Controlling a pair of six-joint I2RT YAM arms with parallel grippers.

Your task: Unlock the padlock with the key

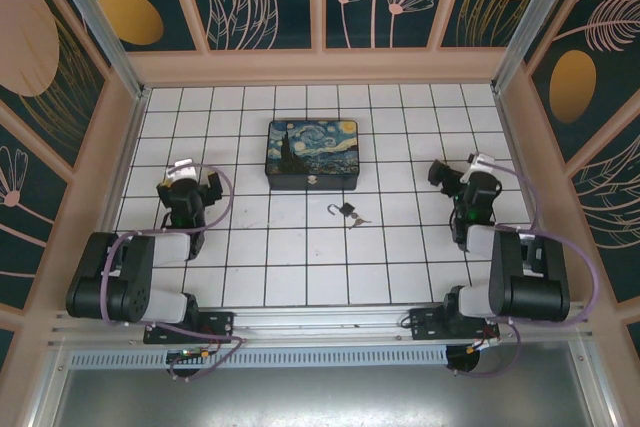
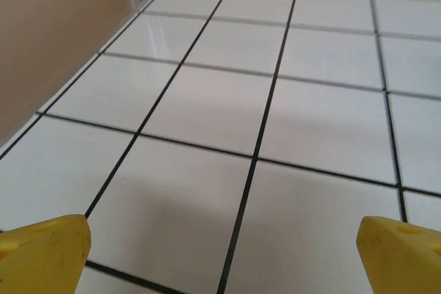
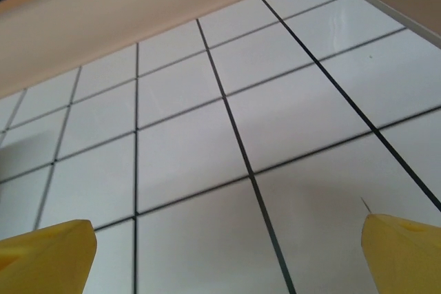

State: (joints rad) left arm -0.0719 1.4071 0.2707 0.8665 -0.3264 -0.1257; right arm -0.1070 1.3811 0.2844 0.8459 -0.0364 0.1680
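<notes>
Padlock [image 1: 346, 210] lies flat on white tiled table [image 1: 300, 267], approx. centre, just in front of box [image 1: 312, 152] but apart from it. Long axis approx. left-right in top view: shackle [image 1: 333, 210] end points left, dark body to the right. Key [image 1: 358, 220] sits at body's right end, trailing right and twd arm bases; inserted or not, can't tell. Box lid shut, painted side up; contents hidden. Left gripper [image 2: 224, 239]: fingers spread wide, nothing betw. them, over bare tile. Right gripper [image 3: 224, 239]: same, spread wide, empty.
</notes>
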